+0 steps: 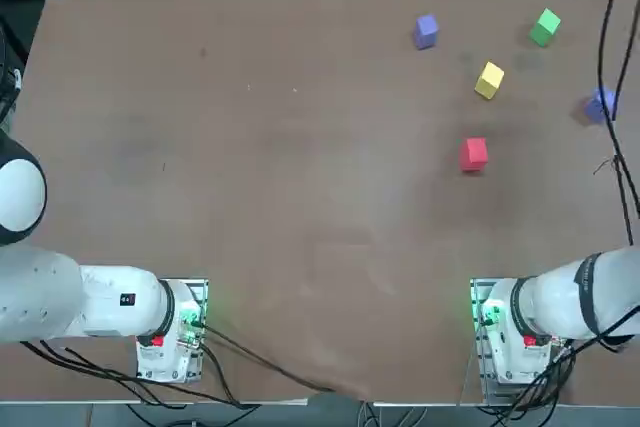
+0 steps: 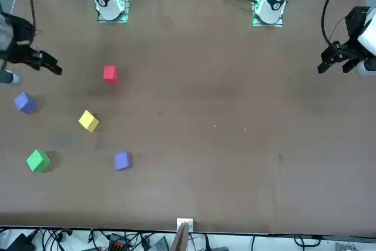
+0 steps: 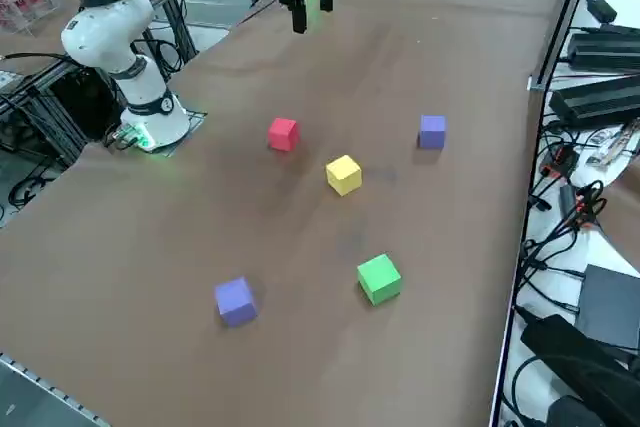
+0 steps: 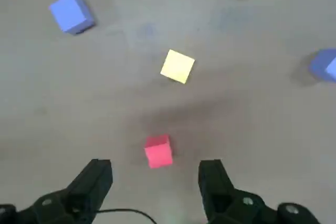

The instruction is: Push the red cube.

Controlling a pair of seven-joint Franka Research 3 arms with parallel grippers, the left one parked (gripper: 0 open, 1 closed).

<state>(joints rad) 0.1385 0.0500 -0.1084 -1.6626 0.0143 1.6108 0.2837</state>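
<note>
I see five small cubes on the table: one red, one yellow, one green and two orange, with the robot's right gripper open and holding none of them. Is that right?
Not quite: the two cubes you call orange are bluish purple, as the front view shows. The rest holds: one red cube, and the right gripper is open and holds nothing.

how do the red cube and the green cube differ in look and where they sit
The red cube is red, while the green cube is green. The red cube sits nearer the arms' bases; the green cube lies farther out. Both are plain, solid cubes resting on the table.
</note>
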